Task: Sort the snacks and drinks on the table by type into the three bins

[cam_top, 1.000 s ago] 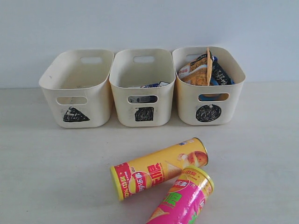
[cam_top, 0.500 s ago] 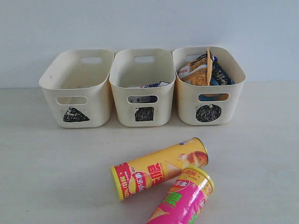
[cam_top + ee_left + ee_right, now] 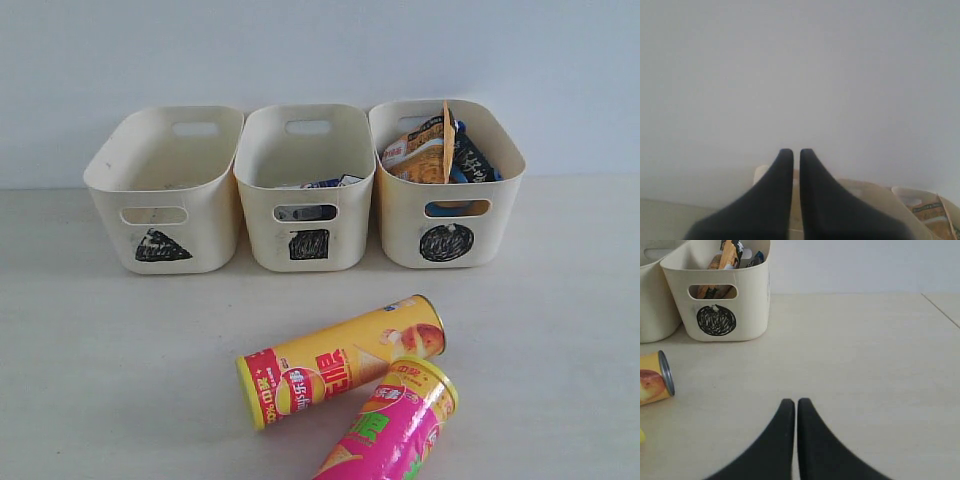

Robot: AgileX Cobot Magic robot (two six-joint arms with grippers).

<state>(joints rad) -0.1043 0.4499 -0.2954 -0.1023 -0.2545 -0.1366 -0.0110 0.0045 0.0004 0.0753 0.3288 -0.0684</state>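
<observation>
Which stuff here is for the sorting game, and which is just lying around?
For the job: yellow tube, pink tube, triangle bin, square bin, circle bin, orange-brown bag, blue-black bag, carton.
Just lying about: nothing that I can see.

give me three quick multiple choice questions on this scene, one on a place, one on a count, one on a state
1. Which mark is on the bin that holds the crinkly bags? A triangle B square C circle
2. How many crisp tubes lie on the table? A one B two C three
3. How does the yellow tube sit? A upright B on its side C inside a bin

1 C, the bags stick out of the circle bin.
2 B, only the yellow tube and the pink tube are on it.
3 B, it lies flat on the table.
</observation>
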